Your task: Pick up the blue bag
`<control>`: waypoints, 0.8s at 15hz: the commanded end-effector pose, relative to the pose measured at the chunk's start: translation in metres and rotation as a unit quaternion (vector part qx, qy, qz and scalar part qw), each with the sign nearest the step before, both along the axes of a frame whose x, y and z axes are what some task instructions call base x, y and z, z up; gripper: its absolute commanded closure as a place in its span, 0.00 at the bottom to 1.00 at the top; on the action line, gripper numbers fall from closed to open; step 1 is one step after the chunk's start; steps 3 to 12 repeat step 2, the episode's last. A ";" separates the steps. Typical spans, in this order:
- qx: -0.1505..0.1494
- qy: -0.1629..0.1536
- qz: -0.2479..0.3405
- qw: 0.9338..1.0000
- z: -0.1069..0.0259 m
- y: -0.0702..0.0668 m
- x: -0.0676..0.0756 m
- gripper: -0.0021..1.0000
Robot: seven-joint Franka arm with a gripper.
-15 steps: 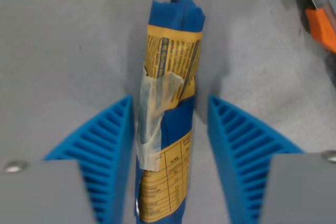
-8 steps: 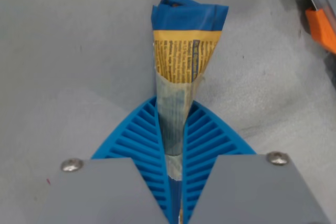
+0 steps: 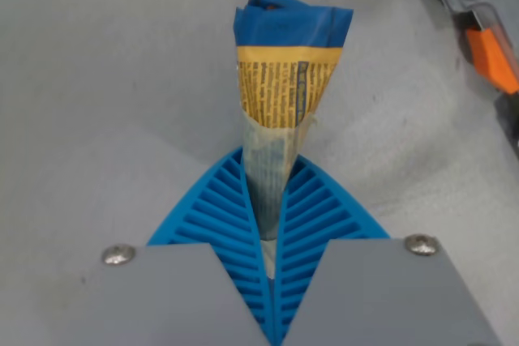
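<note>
The blue bag (image 3: pixel 288 79) is a rolled blue packet with a yellow printed label and clear tape. It lies lengthwise in the middle of the wrist view, just above the grey surface. My gripper (image 3: pixel 268 164) is shut on the blue bag. Its two blue ribbed fingers (image 3: pixel 223 216) press the bag's middle from both sides and pinch it narrow. The bag's far end fans out beyond the fingertips. Its near end is hidden under the fingers and the grey finger mounts.
An orange and grey object (image 3: pixel 486 50) lies at the top of the wrist view's right, partly cut off by the frame edge. A grey table surface (image 3: pixel 105 79) surrounds the bag.
One second ago the fingers stood open on either side of the bag. They have since closed on it and squeezed it narrow. The view has shifted only slightly in the last half second.
</note>
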State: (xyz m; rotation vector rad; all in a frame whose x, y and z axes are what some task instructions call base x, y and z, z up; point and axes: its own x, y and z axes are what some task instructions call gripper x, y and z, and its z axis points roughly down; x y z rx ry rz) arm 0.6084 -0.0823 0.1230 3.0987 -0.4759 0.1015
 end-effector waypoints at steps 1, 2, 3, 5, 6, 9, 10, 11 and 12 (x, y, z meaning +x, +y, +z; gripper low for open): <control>0.015 0.005 -0.005 1.000 0.027 -0.002 -0.004 1.00; 0.015 0.007 -0.005 1.000 0.032 -0.002 -0.004 1.00; 0.015 0.007 -0.005 1.000 0.032 -0.002 -0.004 1.00; 0.015 0.007 -0.005 1.000 0.032 -0.002 -0.004 1.00; 0.015 0.007 -0.005 1.000 0.032 -0.002 -0.004 1.00; 0.015 0.007 -0.005 1.000 0.032 -0.002 -0.004 1.00; 0.015 0.007 -0.005 1.000 0.032 -0.002 -0.004 1.00; 0.015 0.007 -0.005 1.000 0.032 -0.002 -0.004 1.00; 0.015 0.007 -0.005 1.000 0.032 -0.002 -0.004 1.00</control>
